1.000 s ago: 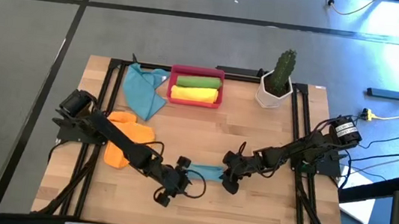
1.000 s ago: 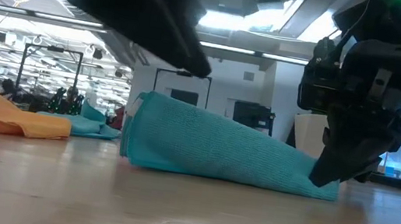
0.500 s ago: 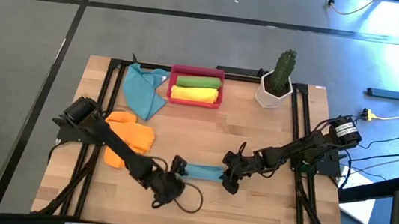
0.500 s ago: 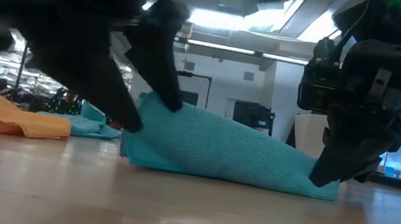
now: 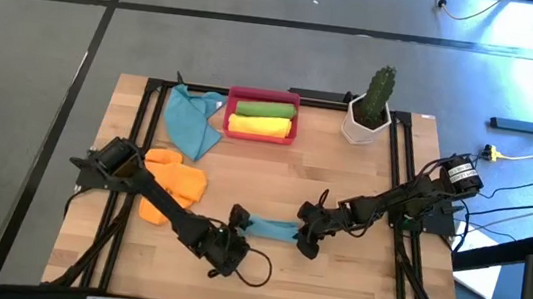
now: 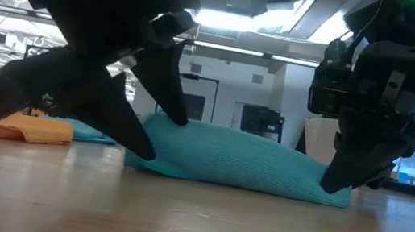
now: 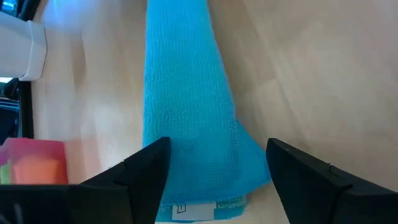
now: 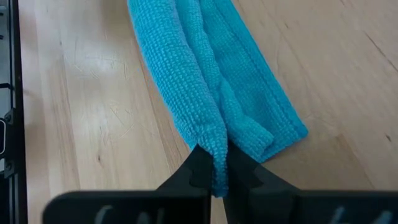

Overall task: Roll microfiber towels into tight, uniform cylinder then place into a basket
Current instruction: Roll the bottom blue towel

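nearest the front edge of the wooden table (image 5: 352, 280), a rolled teal towel (image 5: 270, 230) lies flat between the two arms. the left gripper (image 7: 214, 171) straddles one end with its fingers spread wide on either side of the roll; in the low view its dark bulk hides that end. the right gripper (image 8: 213, 163) is pressed together, pinching a fold of the opposite end. farther back, an orange towel (image 5: 167, 181) lies crumpled, partly under the left arm, and a loose blue towel (image 5: 192, 121) rests just beside the red basket (image 5: 263, 97). the basket holds a green roll (image 5: 264, 109) and a yellow roll (image 5: 260, 126). a cactus pot (image 5: 367, 119) stands near the far right corner.
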